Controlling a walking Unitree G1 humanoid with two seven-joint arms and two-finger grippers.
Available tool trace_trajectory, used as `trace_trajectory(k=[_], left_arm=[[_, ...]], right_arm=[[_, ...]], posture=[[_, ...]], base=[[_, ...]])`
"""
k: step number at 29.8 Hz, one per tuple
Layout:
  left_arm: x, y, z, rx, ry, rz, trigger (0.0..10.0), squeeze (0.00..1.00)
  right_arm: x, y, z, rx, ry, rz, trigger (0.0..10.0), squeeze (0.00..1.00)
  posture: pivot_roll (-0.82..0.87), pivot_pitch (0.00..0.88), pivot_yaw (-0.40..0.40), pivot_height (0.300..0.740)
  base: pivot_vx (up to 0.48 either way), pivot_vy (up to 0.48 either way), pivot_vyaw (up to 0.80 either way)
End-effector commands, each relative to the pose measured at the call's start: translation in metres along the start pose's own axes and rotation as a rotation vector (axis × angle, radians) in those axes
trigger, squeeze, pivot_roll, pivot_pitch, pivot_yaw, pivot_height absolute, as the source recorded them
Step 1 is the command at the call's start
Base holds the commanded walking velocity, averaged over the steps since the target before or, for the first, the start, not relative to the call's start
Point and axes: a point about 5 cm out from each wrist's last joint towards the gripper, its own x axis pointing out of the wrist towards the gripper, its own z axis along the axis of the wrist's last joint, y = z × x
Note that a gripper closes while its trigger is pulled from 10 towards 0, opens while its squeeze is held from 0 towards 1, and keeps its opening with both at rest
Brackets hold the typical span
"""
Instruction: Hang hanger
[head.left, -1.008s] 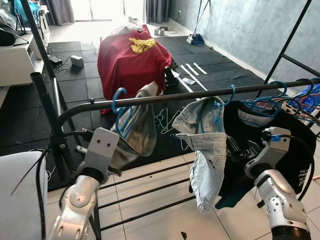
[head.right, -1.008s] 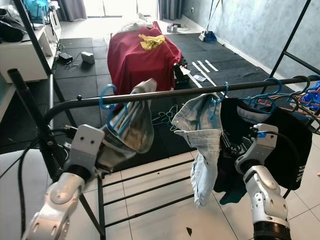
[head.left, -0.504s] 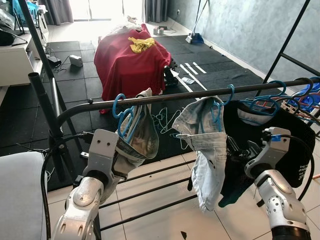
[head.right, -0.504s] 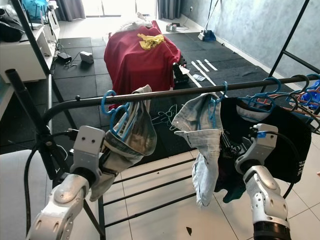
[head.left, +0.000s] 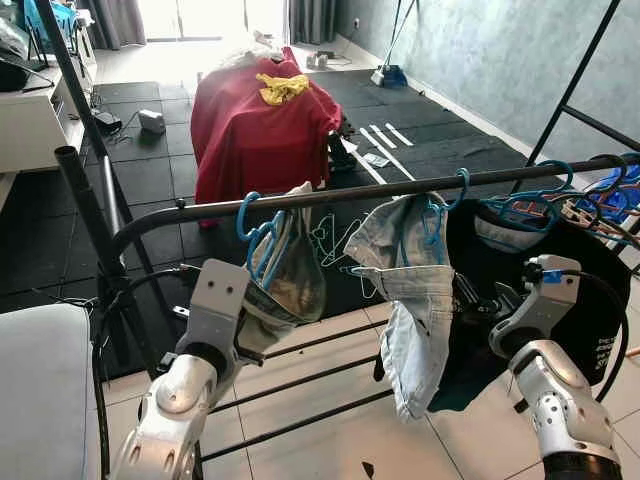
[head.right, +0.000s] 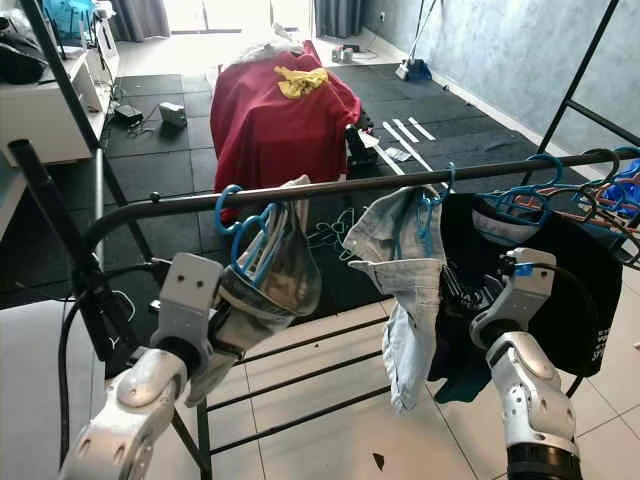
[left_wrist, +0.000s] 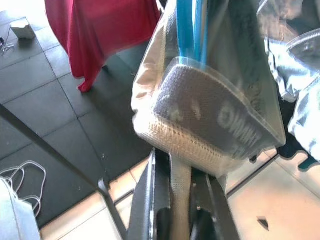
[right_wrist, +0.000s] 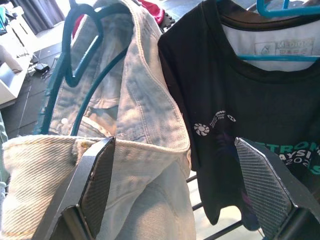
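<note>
- Blue hanger hooked over the black rack rail near its left end, hook up, body hanging down and tilted toward the robot.
- Grey garment draped on it, lower edge pulled toward the left arm.
- Left tool clenched on the garment's pale waistband below the hanger.
- Right tool spread wide, grasping nothing, just before the light denim piece and black T-shirt hanging further right.
</note>
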Motion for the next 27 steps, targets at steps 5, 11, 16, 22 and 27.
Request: trace_trajectory(k=[5, 11, 16, 22, 27], left_arm=[[-0.004, -0.002, -0.004, 0.022, -0.01, -0.045, 10.0, 1.0], [-0.013, -0.001, 0.008, 0.076, -0.168, -0.103, 10.0, 1.0], [-0.024, 0.004, 0.007, 0.088, -0.224, -0.101, 10.0, 1.0], [-0.036, 0.006, 0.007, 0.089, -0.278, -0.122, 10.0, 1.0], [-0.041, -0.005, 0.014, 0.106, -0.321, -0.189, 10.0, 0.0]], right_arm=[[-0.003, -0.004, -0.004, 0.014, 0.022, -0.018, 10.0, 0.0], [-0.003, -0.005, -0.004, 0.019, 0.022, -0.02, 10.0, 0.0], [-0.003, -0.005, -0.003, 0.02, 0.021, -0.021, 10.0, 0.0], [-0.002, -0.006, -0.003, 0.023, 0.023, -0.021, 10.0, 0.0], [-0.001, -0.006, -0.002, 0.024, 0.024, -0.02, 10.0, 0.0]], posture=[[-0.04, 0.089, -0.057, 0.74], [-0.04, 0.091, -0.057, 0.74], [-0.04, 0.093, -0.058, 0.74], [-0.03, 0.095, -0.067, 0.74], [-0.03, 0.094, -0.067, 0.74]], base=[[0.0, 0.0, 0.0], [0.0, 0.0, 0.0], [0.0, 0.0, 0.0], [0.0, 0.0, 0.0], [0.0, 0.0, 0.0]])
